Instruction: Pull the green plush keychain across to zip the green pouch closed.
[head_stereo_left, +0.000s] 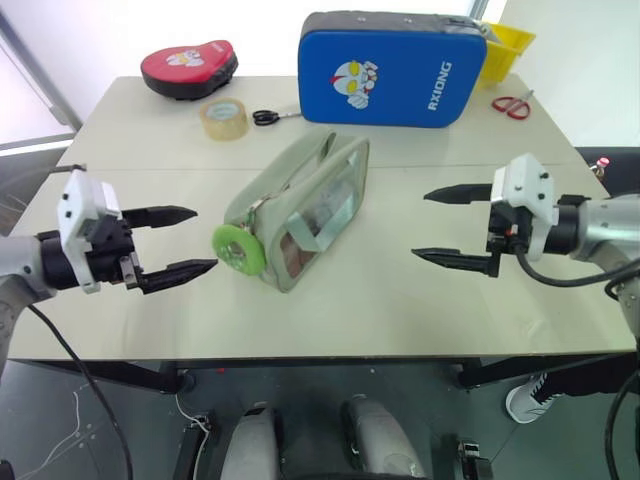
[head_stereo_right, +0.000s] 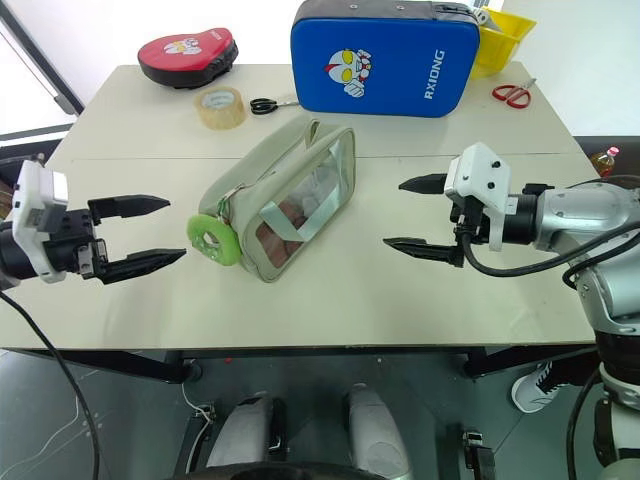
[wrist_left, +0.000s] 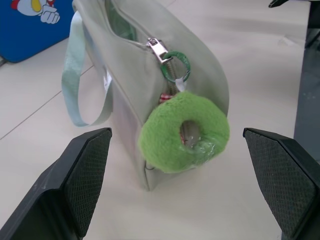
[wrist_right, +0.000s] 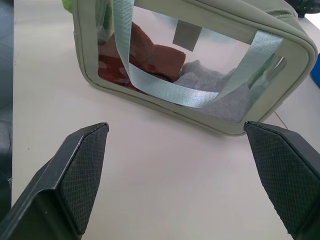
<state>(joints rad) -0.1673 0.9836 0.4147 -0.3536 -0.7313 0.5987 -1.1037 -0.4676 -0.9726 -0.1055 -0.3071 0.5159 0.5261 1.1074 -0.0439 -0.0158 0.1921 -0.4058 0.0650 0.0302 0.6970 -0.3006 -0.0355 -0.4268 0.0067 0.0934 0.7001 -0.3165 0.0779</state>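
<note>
The green pouch (head_stereo_left: 305, 210) is being flanked at frame centre, the green plush keychain (head_stereo_left: 238, 248) hanging at its lower-left end. The left gripper (head_stereo_left: 178, 241) and right gripper (head_stereo_left: 448, 226) are being held wide apart, nothing gripped.

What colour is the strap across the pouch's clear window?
Pale mint green, a flat woven strap crossing the green pouch window; it shows best in the right wrist view.

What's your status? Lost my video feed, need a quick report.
Left gripper and right gripper open, flanking green pouch. Green plush keychain hangs at the pouch's near end, ungrasped; zipper open. Nothing in the way.
</note>
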